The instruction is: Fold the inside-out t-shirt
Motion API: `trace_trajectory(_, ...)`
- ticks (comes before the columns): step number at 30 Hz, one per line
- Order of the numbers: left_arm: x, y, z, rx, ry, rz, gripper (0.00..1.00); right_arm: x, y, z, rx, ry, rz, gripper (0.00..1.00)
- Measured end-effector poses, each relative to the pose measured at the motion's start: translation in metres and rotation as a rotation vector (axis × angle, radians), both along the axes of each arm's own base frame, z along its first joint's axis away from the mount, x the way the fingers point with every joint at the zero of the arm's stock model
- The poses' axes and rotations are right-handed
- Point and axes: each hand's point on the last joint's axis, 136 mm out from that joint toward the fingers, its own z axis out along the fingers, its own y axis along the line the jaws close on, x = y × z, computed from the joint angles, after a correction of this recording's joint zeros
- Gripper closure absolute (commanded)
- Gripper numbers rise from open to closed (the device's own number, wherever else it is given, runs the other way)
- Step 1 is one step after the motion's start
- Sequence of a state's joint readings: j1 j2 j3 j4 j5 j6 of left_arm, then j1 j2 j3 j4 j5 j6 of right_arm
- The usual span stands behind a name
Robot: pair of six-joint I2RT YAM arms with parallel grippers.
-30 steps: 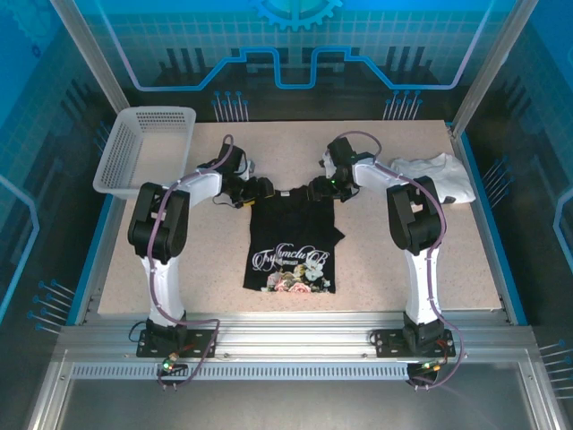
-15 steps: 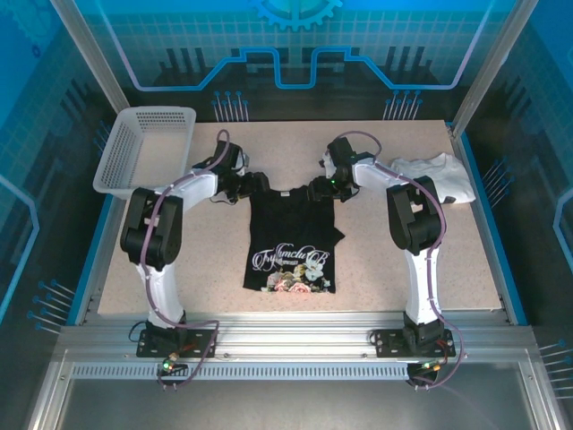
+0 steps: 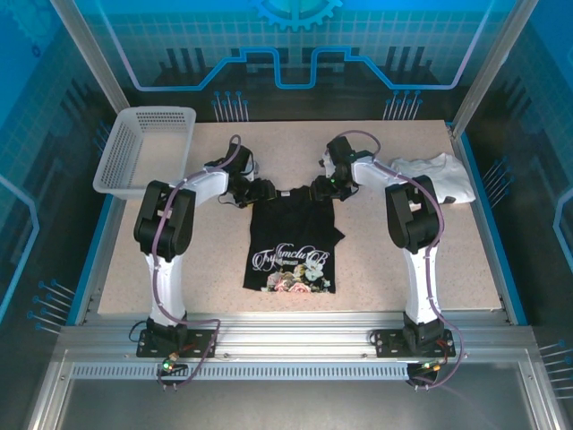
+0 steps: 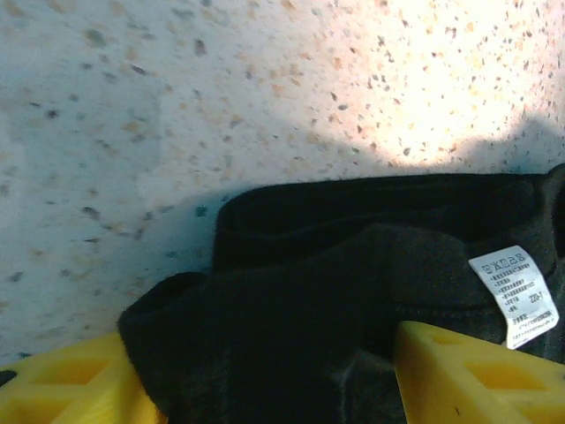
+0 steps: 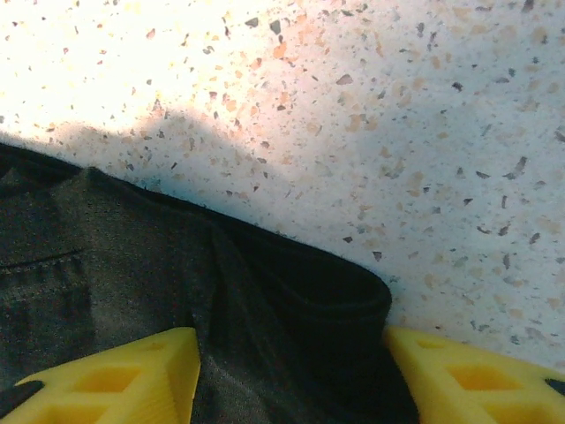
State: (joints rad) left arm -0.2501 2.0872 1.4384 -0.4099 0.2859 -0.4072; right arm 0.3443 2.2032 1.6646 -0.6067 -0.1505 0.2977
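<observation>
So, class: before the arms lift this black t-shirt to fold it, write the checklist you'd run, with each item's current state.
1. Left gripper astride a far corner of the t-shirt: ok.
2. Right gripper astride the other far corner: ok.
3. Jaws pinched on the cloth: not ok, both pairs stand apart.
4. Number of cloth layers between each pair: cannot tell.
5. White garment apart from the t-shirt: ok.
6. Basket out of the way: ok.
</observation>
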Motion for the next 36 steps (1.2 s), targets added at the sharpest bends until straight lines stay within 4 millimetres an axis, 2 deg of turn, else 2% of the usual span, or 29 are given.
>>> trace_trajectory(4, -0.001, 0.0, -0.003, 0.007, 0.017, -0.013, 0.49, 0.0, 0.005, -0.002, 0.011, 0.009, 0.007, 0.53)
trace_trajectory(9, -0.001, -0.001, -0.006, 0.0, 0.035, -0.022, 0.68, -0.002, 0.018, -0.002, 0.041, 0.021, 0.024, 0.63)
trace_trajectory(17, -0.005, -0.017, -0.008, -0.078, 0.067, -0.06, 0.98, -0.01, 0.039, -0.002, 0.131, 0.05, 0.068, 0.94)
trace_trajectory(19, -0.006, -0.02, -0.007, -0.093, 0.071, -0.063, 1.0, -0.01, 0.042, -0.003, 0.152, 0.049, 0.074, 1.0)
trace_trajectory(25, -0.004, -0.018, 0.001, -0.141, 0.044, -0.047, 1.0, -0.014, 0.032, 0.009, 0.179, 0.016, 0.064, 1.0)
trace_trajectory(27, -0.003, -0.012, 0.013, -0.16, 0.016, -0.023, 1.0, -0.013, 0.023, 0.024, 0.19, -0.016, 0.047, 1.0)
trace_trajectory(29, 0.002, -0.008, 0.033, -0.183, -0.027, -0.002, 1.0, -0.008, 0.014, 0.046, 0.215, -0.064, 0.03, 1.0)
trace_trajectory(32, 0.018, -0.006, 0.079, -0.227, -0.148, 0.011, 1.0, 0.007, 0.006, 0.088, 0.262, -0.17, 0.011, 1.0)
trace_trajectory(36, 0.05, -0.011, 0.142, -0.274, -0.304, 0.014, 1.0, 0.034, 0.006, 0.145, 0.313, -0.304, 0.006, 1.0)
